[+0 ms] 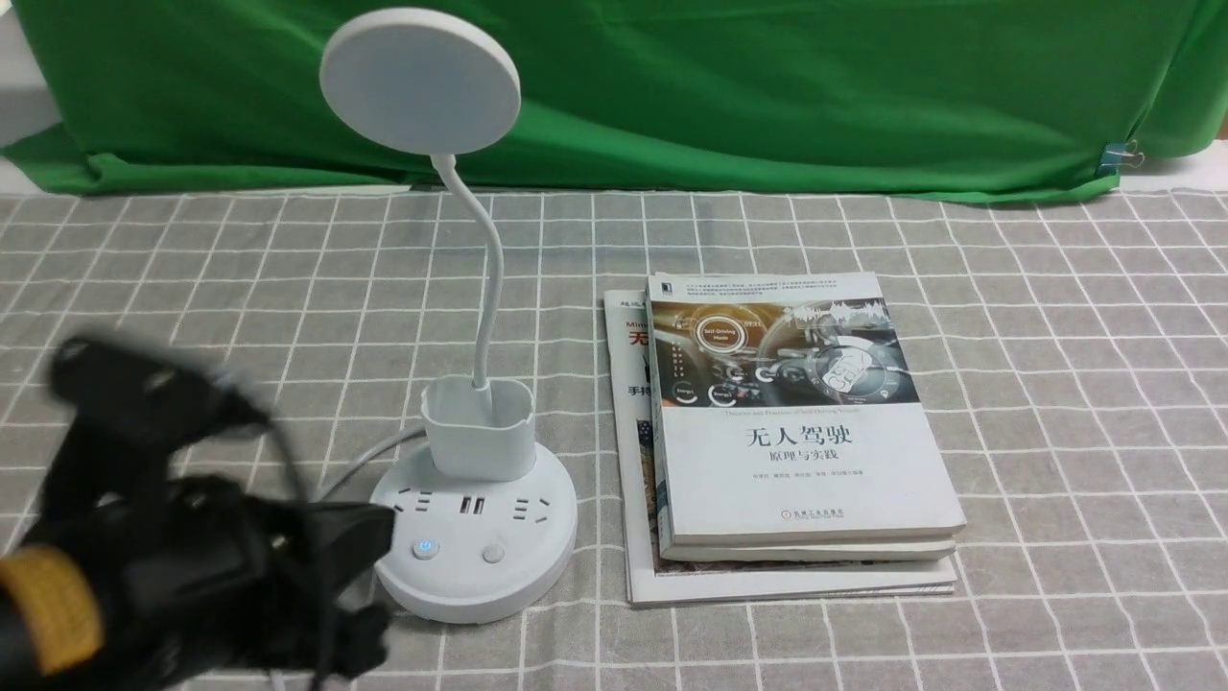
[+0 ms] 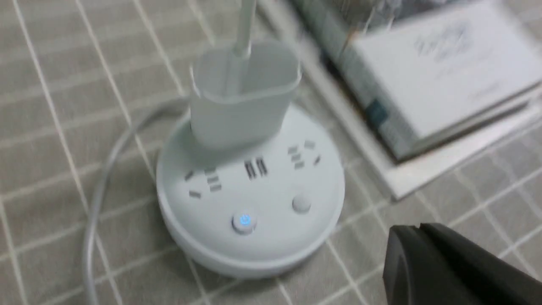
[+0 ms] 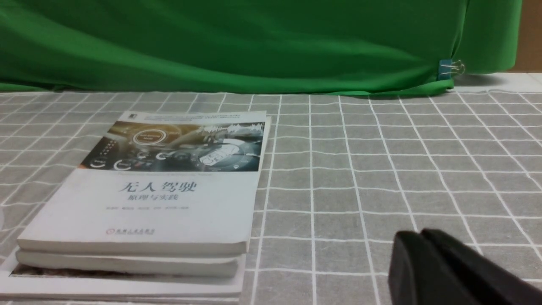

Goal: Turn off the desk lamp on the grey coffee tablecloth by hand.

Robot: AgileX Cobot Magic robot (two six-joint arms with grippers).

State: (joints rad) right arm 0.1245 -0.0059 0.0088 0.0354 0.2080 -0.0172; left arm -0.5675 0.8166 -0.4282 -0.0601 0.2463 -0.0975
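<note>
desk lamp (image 1: 475,499) on tablecloth (image 1: 1055,384), books (image 1: 796,441) right

I read 无人驾驶 in large characters, with 原理与实践 beneath, on the white cover of the top book (image 1: 796,413) in the stack toward the bench's near edge, right of centre. A round badge in its cover photograph appears to read "Self-Driving Mode". The magazine (image 1: 628,384) underneath shows a red 无. On the desk lamp (image 1: 475,537) base, I see a blue-lit power symbol on one button (image 2: 244,220). Smaller print is illegible.
</note>
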